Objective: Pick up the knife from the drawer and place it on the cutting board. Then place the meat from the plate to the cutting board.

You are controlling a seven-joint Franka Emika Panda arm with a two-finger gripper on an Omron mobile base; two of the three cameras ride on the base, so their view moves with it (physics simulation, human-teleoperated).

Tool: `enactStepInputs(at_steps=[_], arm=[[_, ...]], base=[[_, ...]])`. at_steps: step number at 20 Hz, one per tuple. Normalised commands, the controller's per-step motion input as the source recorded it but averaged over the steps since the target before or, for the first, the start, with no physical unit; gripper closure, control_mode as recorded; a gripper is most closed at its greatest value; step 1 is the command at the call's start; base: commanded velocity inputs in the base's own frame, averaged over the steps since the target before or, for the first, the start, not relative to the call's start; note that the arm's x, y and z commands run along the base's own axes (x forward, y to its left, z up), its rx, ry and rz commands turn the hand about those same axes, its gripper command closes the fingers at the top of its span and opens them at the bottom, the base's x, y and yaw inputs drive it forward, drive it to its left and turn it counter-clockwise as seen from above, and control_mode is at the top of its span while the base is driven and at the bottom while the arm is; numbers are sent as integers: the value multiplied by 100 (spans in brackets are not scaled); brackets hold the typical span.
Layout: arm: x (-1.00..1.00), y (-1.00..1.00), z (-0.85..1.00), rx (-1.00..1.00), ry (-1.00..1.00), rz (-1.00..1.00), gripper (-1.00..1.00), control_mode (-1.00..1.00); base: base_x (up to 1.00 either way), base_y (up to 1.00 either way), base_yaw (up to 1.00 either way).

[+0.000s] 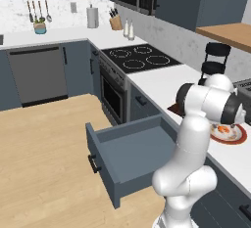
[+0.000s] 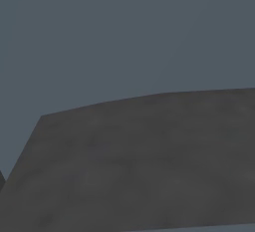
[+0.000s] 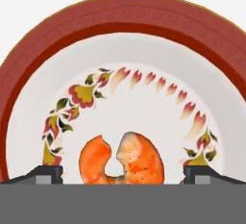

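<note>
In the hand view the plate [image 3: 62, 40] lies close below, with a reddish-brown rim and a white, flower-painted centre. The meat [image 3: 122, 158], an orange-pink curled lump, rests on it between the two fingertips [image 3: 45, 174]. My gripper [image 3: 123, 177] is open, low over the meat. In the left base view the plate [image 1: 238, 137] and meat [image 1: 224, 129] lie on the counter behind the arm. A dark corner of the cutting board [image 1: 173, 108] peeks out by the elbow. The drawer [image 1: 128, 149] stands pulled out, its visible floor bare. The knife is out of view.
A black cooktop [image 1: 139, 57] and oven [image 1: 112, 95] lie behind the drawer. A black tiered rack [image 1: 214, 58] stands behind the plate. A knife block [image 1: 115, 22], bottles [image 1: 129, 29] and a dishwasher [image 1: 38, 75] are further back. Wooden floor lies left of the drawer.
</note>
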Motion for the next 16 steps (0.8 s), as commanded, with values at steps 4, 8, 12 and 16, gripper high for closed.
enactStepInputs(at_steps=[4,8,12,16], arm=[[16,-19,-20,0,11,8,-100,-100],[1,-32,-32,0,12,6,-100,-100],[1,-9,-23,7,5,4,-100,-100],[1,0,-20,11,0,1,-100,-100]], base=[[0,0,0],[0,0,0],[0,0,0],[0,0,0]])
